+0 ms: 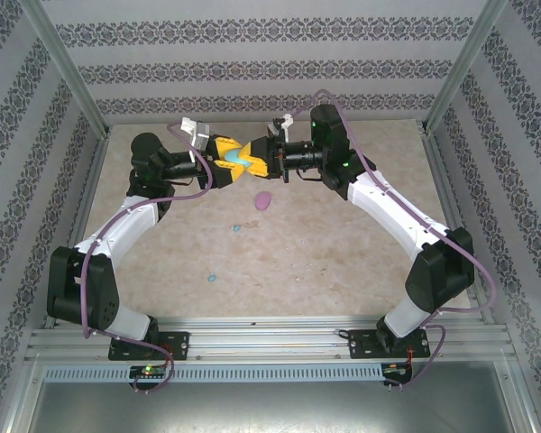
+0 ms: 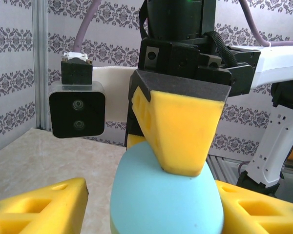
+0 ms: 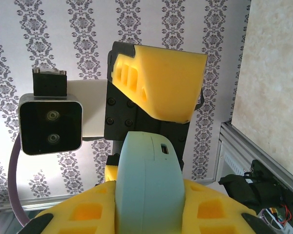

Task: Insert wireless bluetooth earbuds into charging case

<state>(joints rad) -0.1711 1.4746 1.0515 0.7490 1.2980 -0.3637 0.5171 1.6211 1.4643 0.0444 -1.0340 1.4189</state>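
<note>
Above the far middle of the table [image 1: 343, 253], the right claw [image 3: 149, 207] clamps the blue case [image 1: 239, 160], the left claw [image 2: 158, 200] stands loosely open around it, and two blue buds [image 1: 237, 227] lie nearer, by a pink case [image 1: 263, 199].

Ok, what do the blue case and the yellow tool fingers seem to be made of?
The blue case looks like smooth satin plastic: even sheen, moulded seam, small port. The yellow tool fingers look like soft foam or rubbery print, matte with cut-out slots; unclear which.
</note>
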